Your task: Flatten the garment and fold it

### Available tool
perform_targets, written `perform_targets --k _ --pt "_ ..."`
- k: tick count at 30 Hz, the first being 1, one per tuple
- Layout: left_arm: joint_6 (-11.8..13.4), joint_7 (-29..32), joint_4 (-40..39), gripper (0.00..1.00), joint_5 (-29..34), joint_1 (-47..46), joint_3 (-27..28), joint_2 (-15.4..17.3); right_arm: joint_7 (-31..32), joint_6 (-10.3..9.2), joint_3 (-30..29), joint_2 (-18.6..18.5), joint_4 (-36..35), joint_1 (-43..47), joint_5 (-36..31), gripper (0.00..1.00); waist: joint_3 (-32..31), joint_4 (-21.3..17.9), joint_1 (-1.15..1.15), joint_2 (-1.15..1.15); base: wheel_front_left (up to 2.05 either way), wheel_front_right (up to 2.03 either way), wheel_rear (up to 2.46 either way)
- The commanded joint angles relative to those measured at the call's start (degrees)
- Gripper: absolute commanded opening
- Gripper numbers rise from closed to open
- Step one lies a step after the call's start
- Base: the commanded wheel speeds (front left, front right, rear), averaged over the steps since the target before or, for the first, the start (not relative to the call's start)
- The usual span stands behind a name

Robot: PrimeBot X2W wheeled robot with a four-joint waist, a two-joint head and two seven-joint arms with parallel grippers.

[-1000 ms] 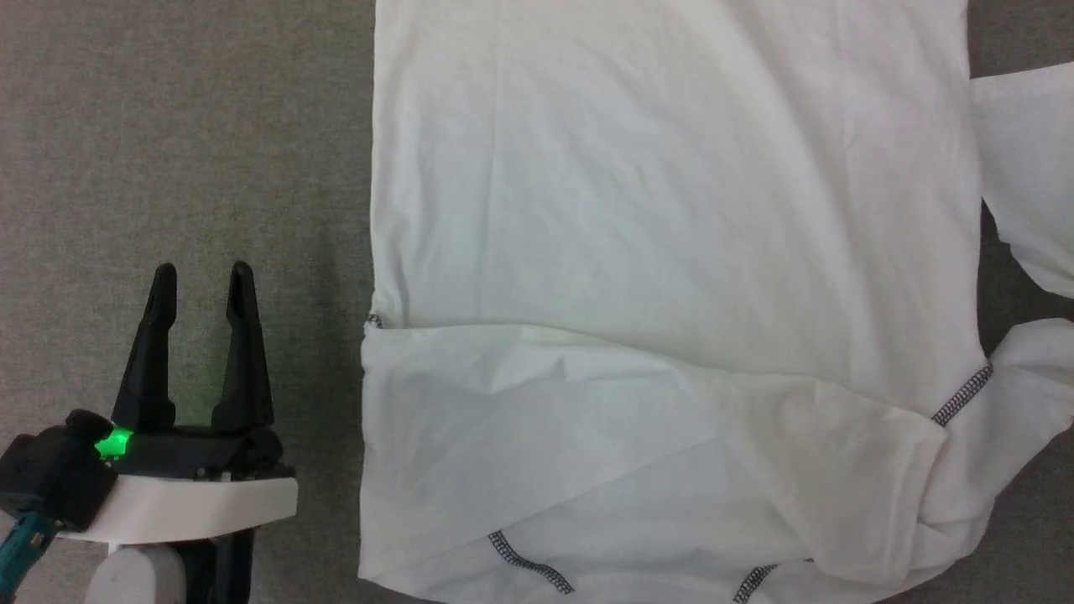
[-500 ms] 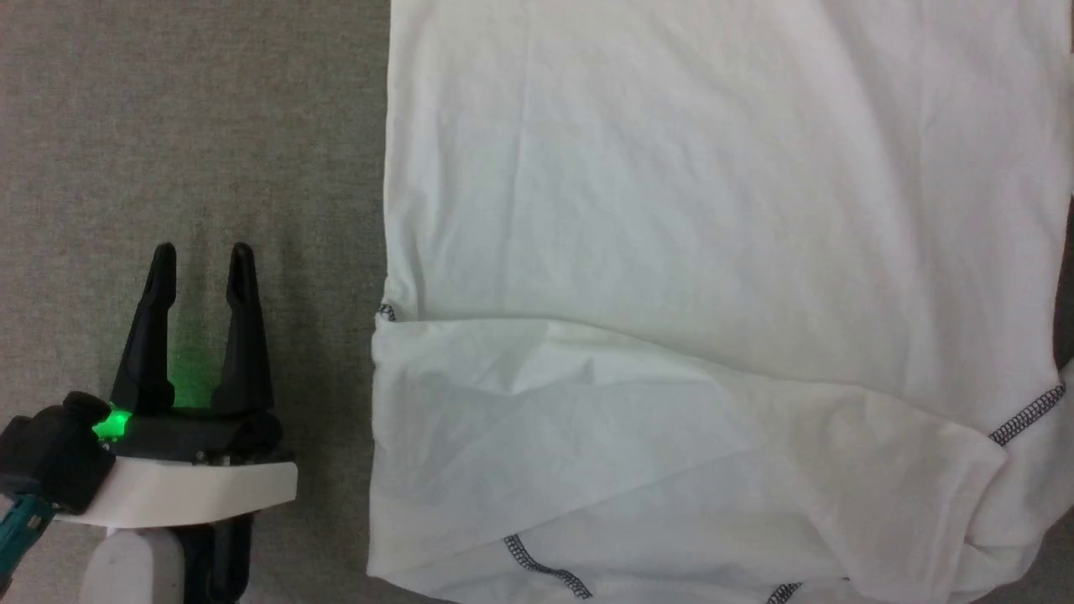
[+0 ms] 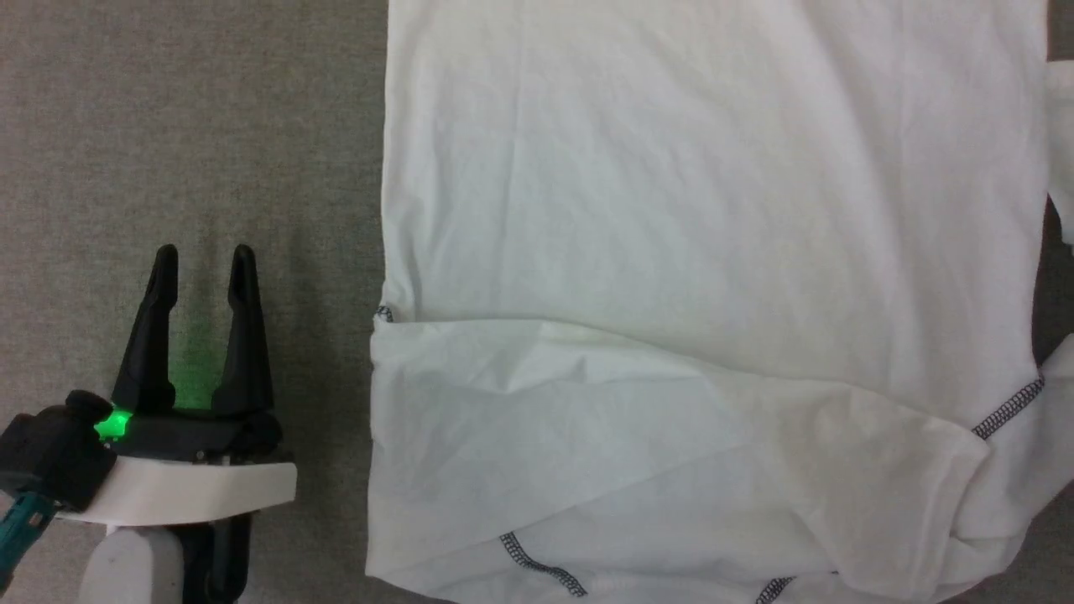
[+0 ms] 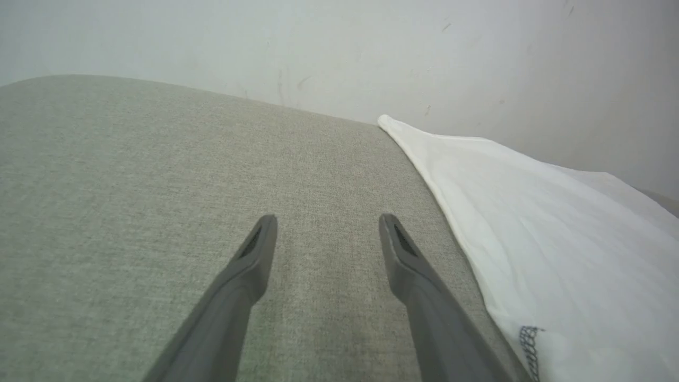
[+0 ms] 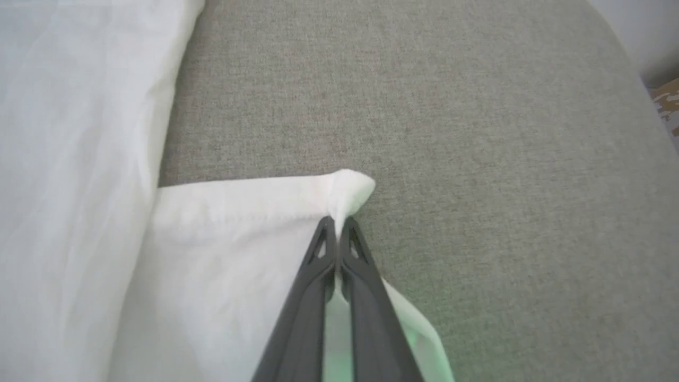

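Note:
The white T-shirt garment [image 3: 713,210] lies spread across the grey surface, taking up the middle and right of the head view. A folded-over flap [image 3: 587,436] covers its near part, with dark zigzag seams [image 3: 1007,407] at the lower right. My left gripper [image 3: 204,256] stands open on bare surface, left of the garment's side edge and apart from it. The left wrist view shows the same gripper [image 4: 327,220] open, with the garment [image 4: 557,239] to its right. My right gripper [image 5: 337,225] is shut on a bunched corner of the garment's sleeve [image 5: 223,254].
Grey woven surface [image 3: 185,126] stretches bare to the left of the garment. A pale wall [image 4: 318,48] rises behind its far rounded edge. In the right wrist view the surface [image 5: 477,132] curves away at the right, with a brown object [image 5: 668,101] beyond.
The garment's right side shifted to the right and the cloth widened, then eased back slightly. The left gripper crept a little forward and stayed open.

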Motion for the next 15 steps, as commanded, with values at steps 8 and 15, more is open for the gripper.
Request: perform_targets --k 8,15 --pt "0.64 -0.12 0.67 1.00 0.53 1.06 -0.37 0.25 -7.23 -0.06 0.39 -1.07 0.72 1.90 0.10 0.00 -6.71 -1.58 0.00 0.00 0.00 0.00 0.00" --pt "2.02 0.26 1.10 1.00 0.93 5.05 -0.24 -0.08 -10.41 -0.06 -2.92 -4.26 0.58 6.05 1.32 0.00 -15.52 -2.64 0.00 0.00 0.00 0.00 0.00"
